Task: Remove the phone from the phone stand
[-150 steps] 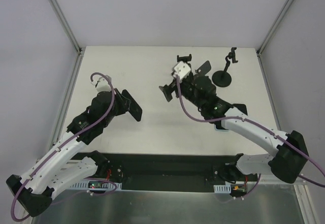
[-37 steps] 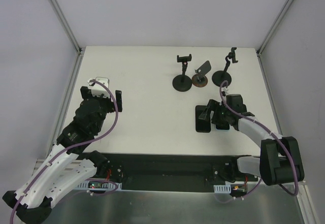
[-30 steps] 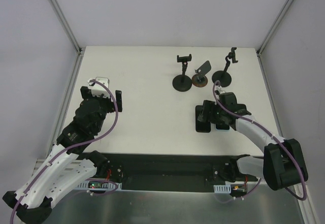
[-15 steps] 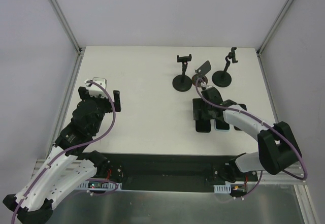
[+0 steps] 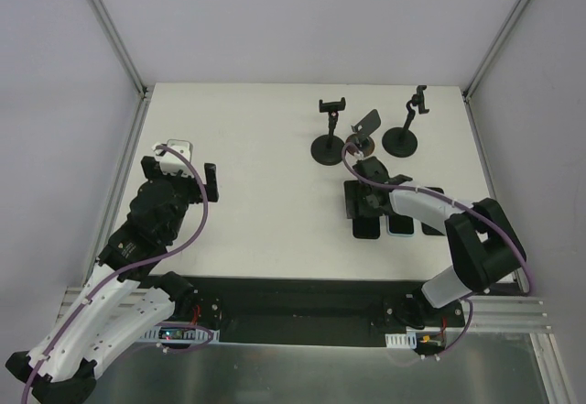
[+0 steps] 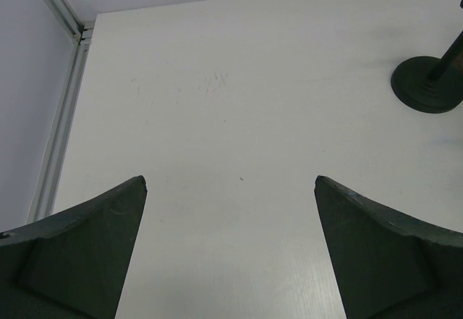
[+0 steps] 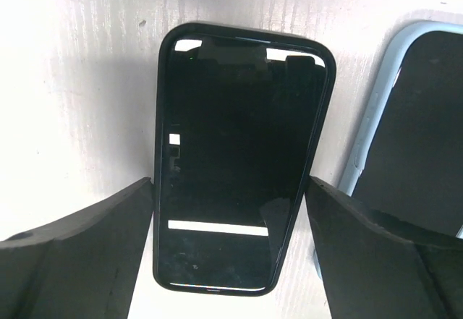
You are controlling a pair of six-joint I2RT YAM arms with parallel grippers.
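Top external: phone (image 5: 367, 228) half under jaws

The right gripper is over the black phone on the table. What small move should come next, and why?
Probably close the right gripper on the black phone. The black phone lies flat on the table between its open fingers, and a light-blue phone sits close beside, so sideways motion could bump it.

No legible text, label, brand or number on any surface.
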